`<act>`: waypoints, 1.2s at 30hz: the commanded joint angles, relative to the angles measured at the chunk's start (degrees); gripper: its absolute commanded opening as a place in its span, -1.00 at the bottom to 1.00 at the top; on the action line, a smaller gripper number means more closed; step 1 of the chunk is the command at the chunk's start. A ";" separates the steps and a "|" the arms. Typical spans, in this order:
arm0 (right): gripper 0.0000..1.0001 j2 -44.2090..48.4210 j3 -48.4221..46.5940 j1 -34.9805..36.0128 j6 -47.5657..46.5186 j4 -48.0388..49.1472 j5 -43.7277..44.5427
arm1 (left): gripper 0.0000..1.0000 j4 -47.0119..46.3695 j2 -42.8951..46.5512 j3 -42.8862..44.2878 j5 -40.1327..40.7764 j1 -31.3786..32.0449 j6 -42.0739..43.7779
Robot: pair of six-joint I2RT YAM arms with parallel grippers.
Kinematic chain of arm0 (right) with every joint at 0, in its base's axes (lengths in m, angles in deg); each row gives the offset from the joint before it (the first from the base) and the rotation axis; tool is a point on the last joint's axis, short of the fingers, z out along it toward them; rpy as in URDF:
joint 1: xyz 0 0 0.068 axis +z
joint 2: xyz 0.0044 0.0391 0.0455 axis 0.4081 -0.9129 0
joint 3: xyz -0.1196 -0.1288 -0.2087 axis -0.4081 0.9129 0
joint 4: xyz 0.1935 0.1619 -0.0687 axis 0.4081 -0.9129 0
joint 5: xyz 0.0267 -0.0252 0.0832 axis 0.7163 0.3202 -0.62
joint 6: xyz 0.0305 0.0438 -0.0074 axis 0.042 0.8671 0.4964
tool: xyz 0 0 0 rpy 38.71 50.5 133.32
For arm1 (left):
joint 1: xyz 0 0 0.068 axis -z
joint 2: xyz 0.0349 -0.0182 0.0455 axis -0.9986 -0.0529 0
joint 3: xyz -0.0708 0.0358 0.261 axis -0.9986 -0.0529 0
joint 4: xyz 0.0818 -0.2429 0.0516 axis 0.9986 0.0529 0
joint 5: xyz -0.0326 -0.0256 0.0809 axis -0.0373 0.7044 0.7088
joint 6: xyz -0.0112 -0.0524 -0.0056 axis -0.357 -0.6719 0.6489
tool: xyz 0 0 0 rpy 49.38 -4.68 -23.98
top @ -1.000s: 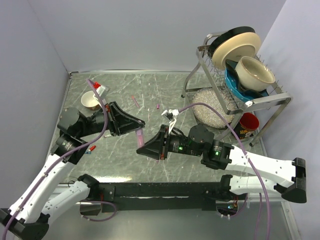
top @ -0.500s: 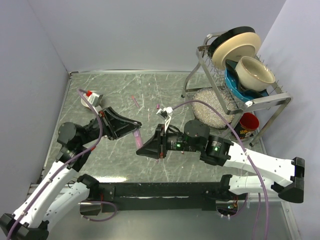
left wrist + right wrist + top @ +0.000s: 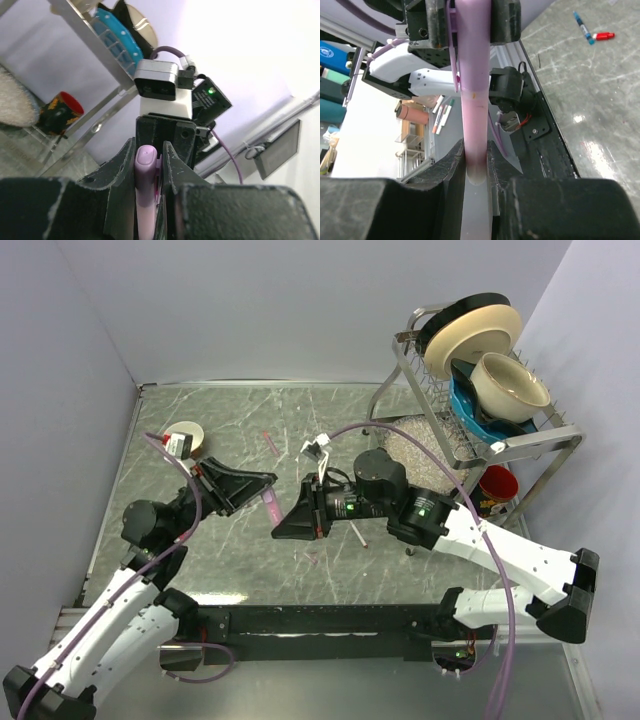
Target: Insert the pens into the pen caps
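A pale pink pen [image 3: 272, 504] is held between both grippers above the table's middle. My left gripper [image 3: 262, 483] is shut on its purple-pink clip cap [image 3: 145, 172], whose rounded end shows between the jaws in the left wrist view. My right gripper [image 3: 283, 530] is shut on the pen's pink barrel [image 3: 474, 115]. In the right wrist view the barrel runs up into the cap [image 3: 468, 30] held by the left gripper. The cap sits over the pen's tip. A blue pen [image 3: 583, 27] and a red cap [image 3: 603, 36] lie on the table.
A second pink pen [image 3: 270, 442] lies at the table's back middle, and a thin white pen [image 3: 355, 536] lies under my right arm. A cup [image 3: 186, 436] stands at the back left. A dish rack [image 3: 470, 390] with plates and bowls and a red cup [image 3: 497, 483] stand at the right.
Both arms shifted while holding the pen and cap together. The left arm moved its gripper only a little and turned it. The right wrist moved left and farther back.
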 commanded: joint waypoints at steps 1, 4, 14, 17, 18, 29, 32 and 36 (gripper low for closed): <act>-1.00 0.09 -7.59 -5.55 -1.02 21.09 13.55 | -0.98 18.51 -1.14 4.72 -14.52 4.82 4.76; -0.44 2.19 -3.04 -5.55 -1.66 17.65 11.54 | -0.98 30.23 -7.11 14.48 -9.85 4.47 14.00; 0.70 24.51 24.02 -3.44 1.59 12.21 13.53 | -0.98 39.22 -24.87 28.92 -5.90 -3.26 27.98; 0.84 30.49 26.59 -2.91 2.39 9.67 15.73 | -0.98 35.63 -27.86 25.59 -2.12 -5.37 28.95; 0.85 32.24 27.03 -2.91 2.30 9.31 16.44 | -0.98 34.13 -30.13 23.23 -1.85 -5.99 29.04; 0.83 32.96 26.24 -2.56 0.55 5.35 19.96 | -0.95 15.49 -50.44 16.35 3.60 -6.17 30.97; 0.83 33.40 26.34 -2.38 0.19 5.79 18.91 | -0.94 14.87 -57.89 18.62 5.98 -6.26 33.16; 0.84 33.93 25.37 -2.29 -0.33 3.51 20.05 | -0.92 13.73 -63.54 20.57 4.84 -6.34 33.26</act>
